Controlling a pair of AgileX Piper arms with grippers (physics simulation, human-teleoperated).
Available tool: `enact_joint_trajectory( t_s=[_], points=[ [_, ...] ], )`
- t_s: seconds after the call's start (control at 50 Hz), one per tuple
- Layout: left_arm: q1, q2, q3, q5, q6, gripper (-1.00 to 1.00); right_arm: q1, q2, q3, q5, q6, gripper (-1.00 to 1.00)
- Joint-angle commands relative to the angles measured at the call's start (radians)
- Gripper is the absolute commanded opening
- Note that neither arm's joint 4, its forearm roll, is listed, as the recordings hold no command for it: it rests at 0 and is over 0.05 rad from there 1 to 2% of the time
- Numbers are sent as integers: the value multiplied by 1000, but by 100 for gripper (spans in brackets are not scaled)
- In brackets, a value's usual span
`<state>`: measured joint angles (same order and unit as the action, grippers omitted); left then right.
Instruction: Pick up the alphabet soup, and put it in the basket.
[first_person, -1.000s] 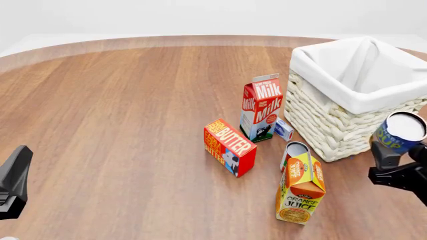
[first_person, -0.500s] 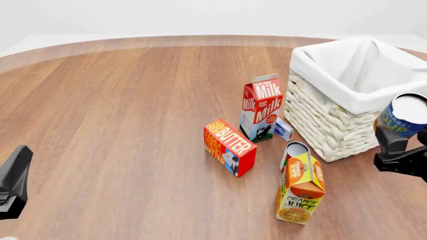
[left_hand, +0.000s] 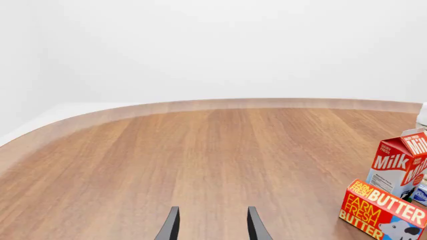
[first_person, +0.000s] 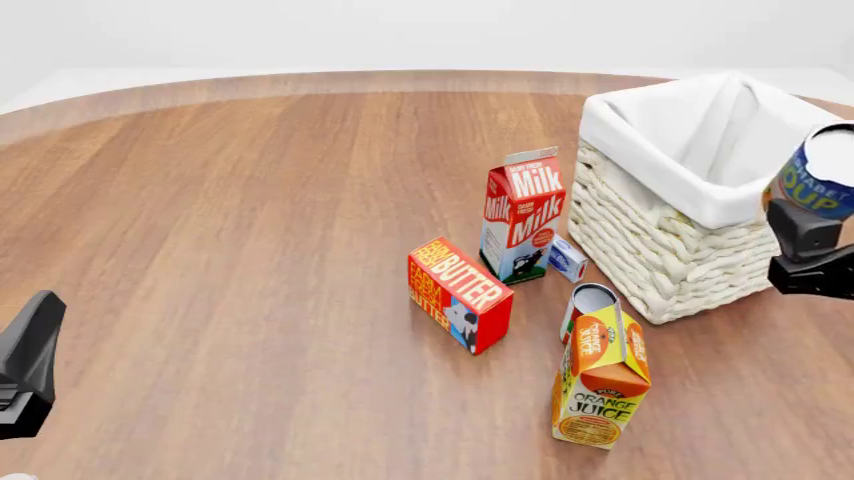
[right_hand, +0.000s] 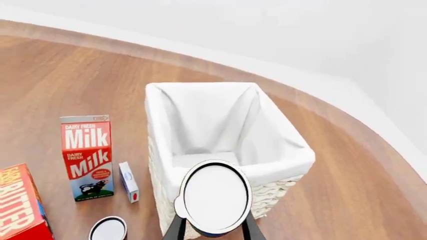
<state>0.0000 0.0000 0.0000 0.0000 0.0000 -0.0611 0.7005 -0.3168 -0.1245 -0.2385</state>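
While your right gripper (first_person: 810, 250) has its jaws clamped on the alphabet soup (first_person: 822, 171), the can hangs at the basket (first_person: 694, 190)'s near right rim. It looks rigid, smooth and probably weighty, so keep gripping its curved sides. Your left gripper (left_hand: 211, 227) idles, jaws apart, over the desk (first_person: 240, 230).

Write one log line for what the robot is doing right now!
right claw: shut on alphabet soup, lifted | basket: nothing inside, can near its rim | left claw: open, idle

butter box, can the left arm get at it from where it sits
Probably yes: the left hand is open and holds nothing, and only bare table lies between it and the butter box, whose near-left side is unblocked.
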Motion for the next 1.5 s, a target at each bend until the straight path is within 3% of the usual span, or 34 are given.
enact_joint_trajectory(
  t_s=[0.02,0.54,0.58,0.92,1.1,1.5],
  points=[
    [0,0,0,0,0,100,10,0,-77,46,17,-100],
    [0,0,0,0,0,100,3,-1,-210,125,62,-100],
    [0,0,0,0,0,100,4,0,-215,127,42,-100],
    [0,0,0,0,0,100,16,26,-312,197,41,-100],
    [0,0,0,0,0,100,30,44,-348,225,69,-100],
    [0,0,0,0,0,100,58,118,-457,273,68,-100]
  ],
)
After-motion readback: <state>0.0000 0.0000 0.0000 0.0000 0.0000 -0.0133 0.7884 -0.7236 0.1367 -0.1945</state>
